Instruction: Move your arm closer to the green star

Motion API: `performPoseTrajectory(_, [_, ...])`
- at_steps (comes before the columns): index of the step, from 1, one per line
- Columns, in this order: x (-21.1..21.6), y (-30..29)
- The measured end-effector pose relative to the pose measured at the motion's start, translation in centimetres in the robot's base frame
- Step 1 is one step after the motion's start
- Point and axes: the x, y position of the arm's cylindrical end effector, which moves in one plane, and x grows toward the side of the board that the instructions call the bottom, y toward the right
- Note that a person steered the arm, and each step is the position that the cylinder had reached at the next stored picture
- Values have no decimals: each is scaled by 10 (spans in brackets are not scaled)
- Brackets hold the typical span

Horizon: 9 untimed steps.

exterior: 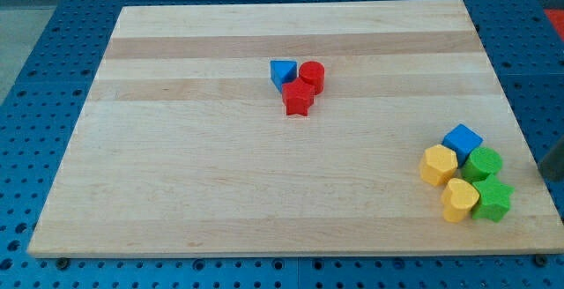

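Green cylinder (touching) above green star

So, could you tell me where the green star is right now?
The green star sits near the view's bottom right, at the cluster's lower end, beside the yellow block and below the green cylinder.

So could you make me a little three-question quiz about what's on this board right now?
1. True or false: the green star lies in the group near the view's bottom right.
2. How many red blocks are in the group near the board's middle?
3. Which block touches the green star on the view's left? A. blue cube B. lower yellow block C. red cylinder

Key: 1 true. 2 two, the red cylinder and a red star, beside a blue triangular block. 3 B. My tip shows only as a dark blur at the view's right edge, right of the green cylinder.
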Motion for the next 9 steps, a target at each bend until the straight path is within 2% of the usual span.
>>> performPoseTrajectory(2, [60,0])
performPoseTrajectory(3, [66,0])
performPoseTrajectory(9, [51,-56])
